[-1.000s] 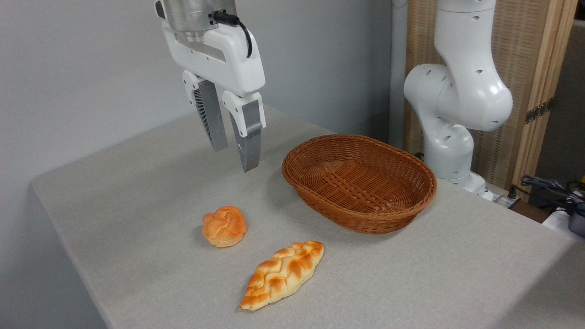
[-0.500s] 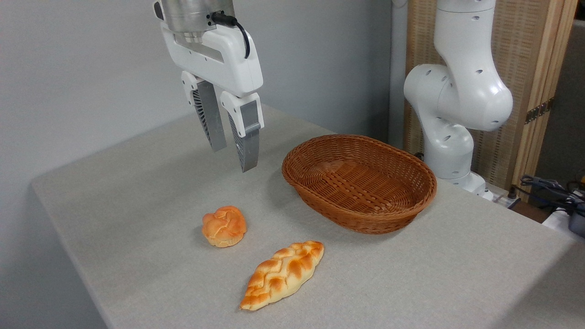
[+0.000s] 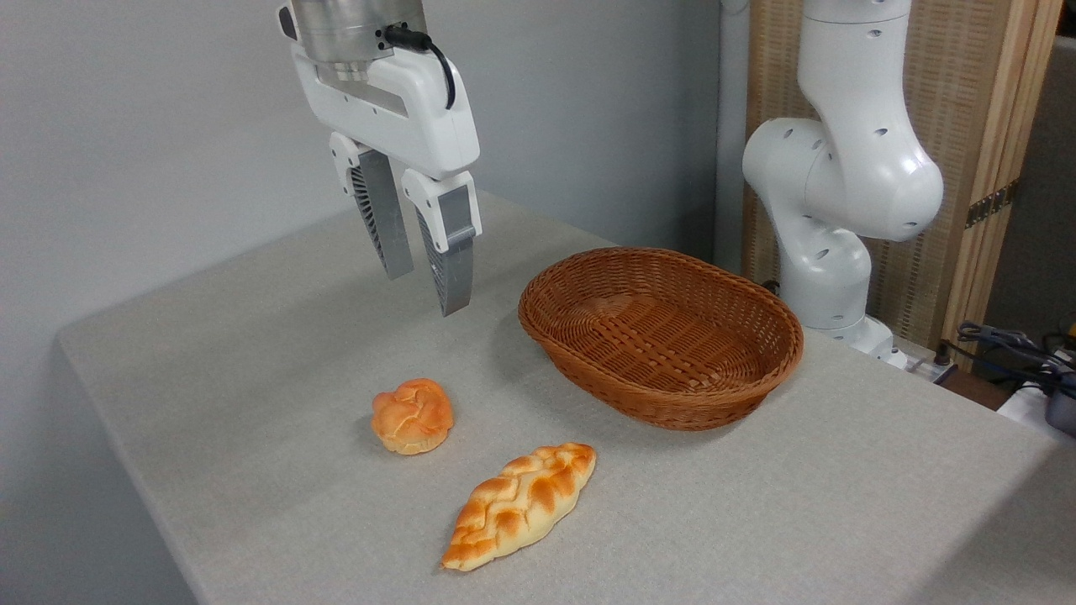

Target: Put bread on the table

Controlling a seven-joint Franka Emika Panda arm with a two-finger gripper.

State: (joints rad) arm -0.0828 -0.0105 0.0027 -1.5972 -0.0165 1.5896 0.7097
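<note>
The braided loaf of bread lies flat on the grey speckled table near its front edge, one pointed end toward the camera. High above the table's far left part hangs my gripper, open, with nothing between its two grey ribbed fingers. It is well clear of the bread, up and to the left of it.
A small round orange bun sits on the table left of the loaf. A brown oval wicker basket stands empty at the middle right. The arm's white base rises behind the basket; cables lie at the far right.
The gripper has drifted very slightly to the left. The bread, bun and basket have not moved.
</note>
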